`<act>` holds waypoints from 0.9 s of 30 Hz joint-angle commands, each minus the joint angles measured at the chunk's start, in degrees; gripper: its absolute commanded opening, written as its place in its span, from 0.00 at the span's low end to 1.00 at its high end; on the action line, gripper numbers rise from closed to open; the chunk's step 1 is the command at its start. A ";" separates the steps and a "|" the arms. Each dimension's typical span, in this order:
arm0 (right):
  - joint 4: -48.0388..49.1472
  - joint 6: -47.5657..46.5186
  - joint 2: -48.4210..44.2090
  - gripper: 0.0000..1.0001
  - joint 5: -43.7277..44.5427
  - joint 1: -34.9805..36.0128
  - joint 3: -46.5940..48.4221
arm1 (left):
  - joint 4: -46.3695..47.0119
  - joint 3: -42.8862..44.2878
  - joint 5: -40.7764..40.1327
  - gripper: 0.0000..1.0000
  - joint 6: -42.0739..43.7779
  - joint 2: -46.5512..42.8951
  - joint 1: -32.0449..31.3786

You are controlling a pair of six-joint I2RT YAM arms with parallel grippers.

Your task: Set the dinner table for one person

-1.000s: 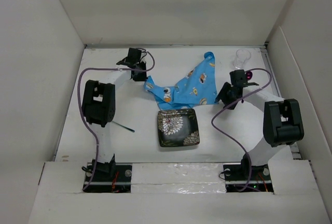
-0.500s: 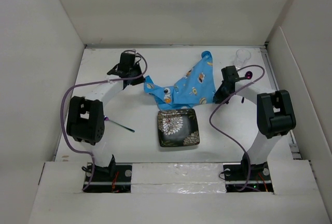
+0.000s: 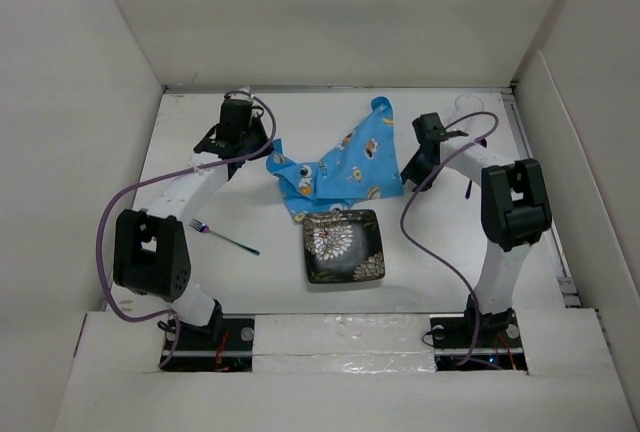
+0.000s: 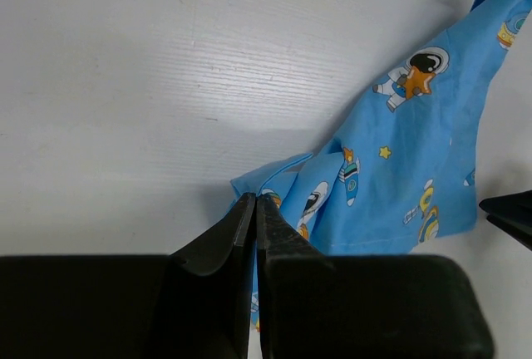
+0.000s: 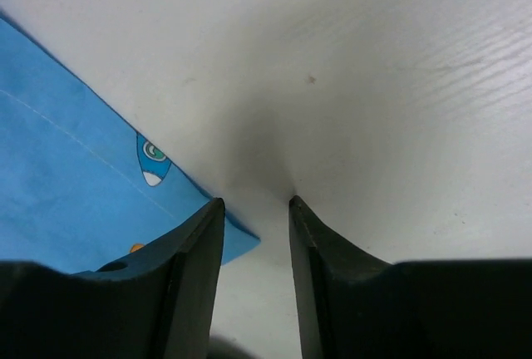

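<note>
The blue cartoon-print cloth (image 3: 335, 164) lies crumpled at the back middle of the white dinner table (image 3: 270, 287). My left gripper (image 3: 266, 154) is shut on the cloth's left corner; in the left wrist view the jaws (image 4: 255, 199) pinch blue fabric (image 4: 391, 168). My right gripper (image 3: 408, 164) is open at the cloth's right edge. In the right wrist view its fingers (image 5: 254, 201) straddle bare table, and the cloth's corner (image 5: 83, 209) lies against the left finger. A dark floral square plate (image 3: 343, 245) sits just in front of the cloth. A fork (image 3: 222, 237) lies to its left.
A clear glass (image 3: 468, 104) stands at the back right, partly behind the right arm. White upright panels close off the table on the left, back and right. The purple cables of both arms loop over the table.
The right arm has swung inward and toward the back. The left gripper has pulled the cloth to the left, lifting its corner. The right gripper has moved toward the back along the cloth's right edge.
</note>
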 commanded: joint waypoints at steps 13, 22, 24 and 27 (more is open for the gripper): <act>-7.13 0.29 1.93 0.44 6.06 7.50 2.05 | 1.64 -1.74 0.95 0.00 -0.03 -2.31 0.00; -12.23 -2.17 7.03 0.25 2.20 5.93 7.50 | 1.02 0.11 0.78 0.00 0.40 -4.94 0.00; -12.85 -2.34 7.56 0.25 2.37 5.92 8.20 | 1.02 -0.24 0.69 0.00 0.75 -5.47 0.00; -15.57 -2.78 10.54 0.23 2.98 5.92 12.41 | 0.49 -0.07 0.25 0.00 1.19 -6.17 0.00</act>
